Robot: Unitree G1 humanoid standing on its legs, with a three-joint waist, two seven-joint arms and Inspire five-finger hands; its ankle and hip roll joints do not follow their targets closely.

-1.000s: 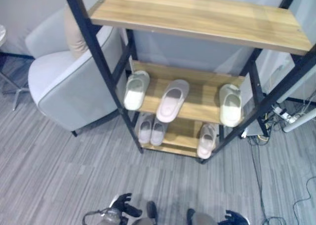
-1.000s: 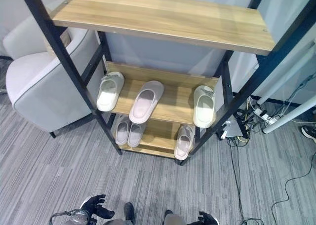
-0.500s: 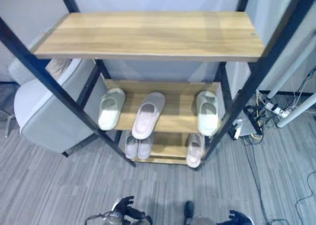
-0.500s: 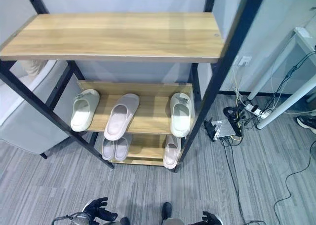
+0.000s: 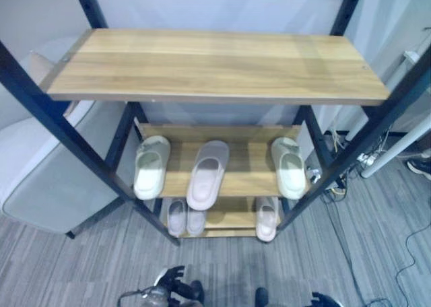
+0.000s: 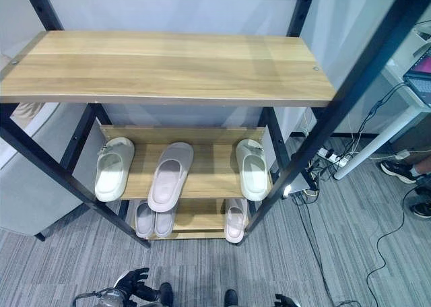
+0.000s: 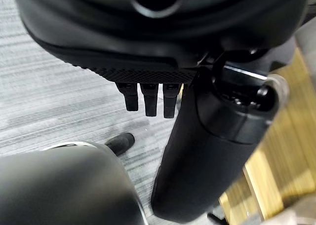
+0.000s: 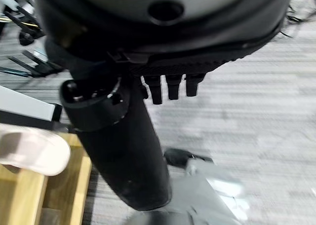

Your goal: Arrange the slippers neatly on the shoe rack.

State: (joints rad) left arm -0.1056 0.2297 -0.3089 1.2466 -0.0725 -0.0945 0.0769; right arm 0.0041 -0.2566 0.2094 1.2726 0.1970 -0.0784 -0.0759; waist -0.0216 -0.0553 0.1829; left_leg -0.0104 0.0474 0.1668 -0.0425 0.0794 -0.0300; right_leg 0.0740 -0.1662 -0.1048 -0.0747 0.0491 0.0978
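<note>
The shoe rack (image 5: 222,64) has a black frame and wooden shelves; its top shelf is bare. On the middle shelf lie a cream slipper (image 5: 151,176) at the left, a grey-pink slipper (image 5: 207,174) in the middle, turned slightly, and a cream slipper (image 5: 289,167) at the right. The bottom shelf holds a small pale pair (image 5: 185,217) at the left and a single slipper (image 5: 266,218) at the right. My left hand (image 5: 170,283) and right hand (image 5: 322,299) hang low in front of the rack, well away from it. Both are open and hold nothing, as their fingers (image 7: 148,96) (image 8: 170,87) show.
A grey armchair (image 5: 47,172) stands close against the rack's left side. Cables and a power strip (image 5: 363,160) lie on the floor to the right, by a white desk leg (image 5: 397,155). A person's shoe (image 6: 397,171) shows at the far right. Grey carpet lies in front.
The camera has turned, so the rack now sits centred and square in view. The slippers have kept their places and both hands stay low.
</note>
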